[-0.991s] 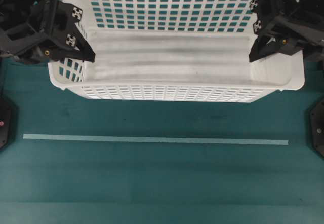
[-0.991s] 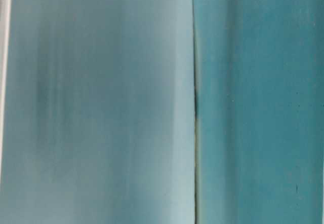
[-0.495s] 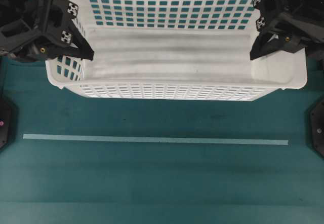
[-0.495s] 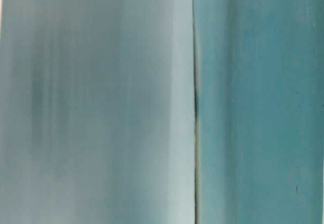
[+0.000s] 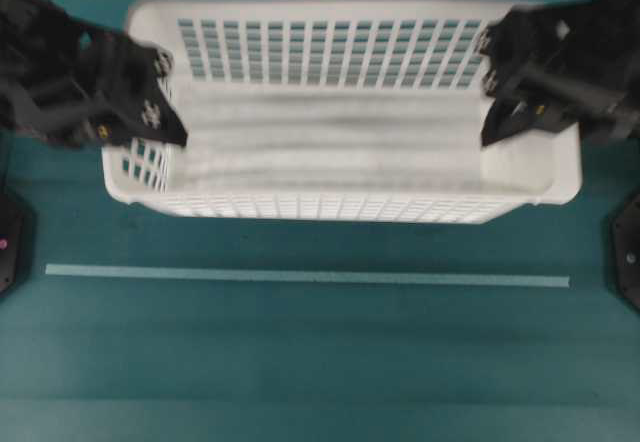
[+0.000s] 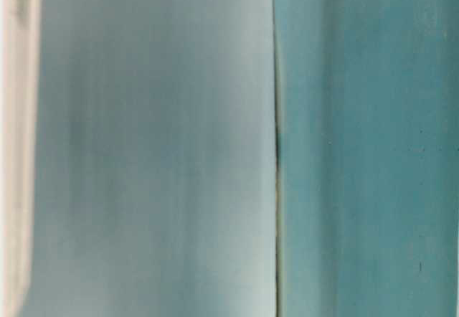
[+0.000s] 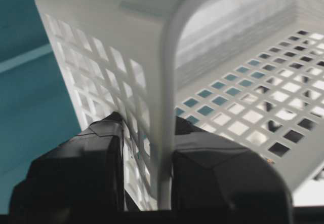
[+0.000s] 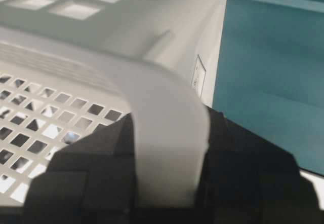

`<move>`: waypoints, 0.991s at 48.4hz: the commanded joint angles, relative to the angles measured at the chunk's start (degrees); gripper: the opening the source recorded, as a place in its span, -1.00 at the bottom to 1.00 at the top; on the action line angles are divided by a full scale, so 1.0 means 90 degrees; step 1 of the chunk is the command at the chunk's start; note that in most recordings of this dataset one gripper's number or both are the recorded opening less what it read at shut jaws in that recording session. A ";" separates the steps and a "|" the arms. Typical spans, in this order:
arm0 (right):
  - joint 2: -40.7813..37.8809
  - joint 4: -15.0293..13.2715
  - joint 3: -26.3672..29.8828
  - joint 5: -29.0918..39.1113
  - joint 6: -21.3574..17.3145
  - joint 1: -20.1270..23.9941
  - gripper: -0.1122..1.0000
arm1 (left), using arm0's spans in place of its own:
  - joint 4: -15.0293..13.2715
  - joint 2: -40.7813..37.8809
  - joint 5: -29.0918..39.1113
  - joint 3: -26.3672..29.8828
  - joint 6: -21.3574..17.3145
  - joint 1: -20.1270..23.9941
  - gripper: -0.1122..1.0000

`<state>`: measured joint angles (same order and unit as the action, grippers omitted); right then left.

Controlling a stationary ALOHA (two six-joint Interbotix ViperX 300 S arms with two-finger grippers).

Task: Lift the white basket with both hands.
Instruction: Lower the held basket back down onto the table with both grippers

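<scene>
The white basket is held between my two grippers over the teal table, blurred by motion, and it is empty. My left gripper is shut on its left end wall: in the left wrist view one finger is outside the slotted wall and one inside, with the rim between them. My right gripper is shut on the right end rim, and in the right wrist view the broad white rim runs between its black fingers.
A thin pale tape strip runs across the teal table in front of the basket. Black arm bases sit at the left edge and right edge. The table-level view is a blurred pale and teal surface.
The basket now looks smaller and sits further toward the front of the overhead view, so it has dropped lower. Both grippers moved with it and kept their hold.
</scene>
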<state>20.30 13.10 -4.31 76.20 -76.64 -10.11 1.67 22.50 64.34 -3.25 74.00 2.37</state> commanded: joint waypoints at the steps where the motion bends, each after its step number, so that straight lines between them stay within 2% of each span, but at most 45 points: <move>1: -0.0215 0.0195 -0.0342 -0.0781 0.0361 0.0264 -0.49 | 0.0020 -0.0059 -0.0342 -0.0107 -0.0322 -0.0039 -0.58; 14: -0.0244 0.0156 -0.1348 -0.1357 0.0420 0.0234 -0.49 | 0.0020 -0.0117 -0.0879 -0.1230 -0.0283 0.0049 -0.58; 25: -0.0342 0.0088 -0.2012 -0.1836 0.0615 0.0225 -0.49 | 0.0020 -0.0176 -0.1406 -0.1826 -0.0176 0.0195 -0.58; 38: -0.0625 0.0078 -0.2500 -0.2432 0.0664 0.0195 -0.49 | 0.0020 -0.0352 -0.1553 -0.2344 0.0049 0.0225 -0.58; 48: -0.1006 -0.0010 -0.2705 -0.2725 0.0957 0.0146 -0.49 | 0.0020 -0.0713 -0.2275 -0.2842 0.0098 0.0166 -0.58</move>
<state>13.97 12.92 -28.92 54.49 -70.14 -9.40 1.58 17.58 48.52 -29.00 74.79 3.96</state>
